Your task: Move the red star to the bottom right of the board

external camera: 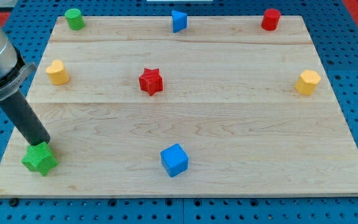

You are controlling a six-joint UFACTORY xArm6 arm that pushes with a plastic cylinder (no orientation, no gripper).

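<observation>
Red star (150,81) sits mid-desk, well up-right of my tip (42,145); no claw is fitted, so none shows. Tip touches green star (40,159); risk: dragging it, or striking blue cube (174,160) on the way.

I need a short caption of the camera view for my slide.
My tip rests by the green star at the view's bottom left, far from the red star mid-board.

Board (229,124) pale wood, smooth, visible grain; red star (150,81) matt.
</observation>
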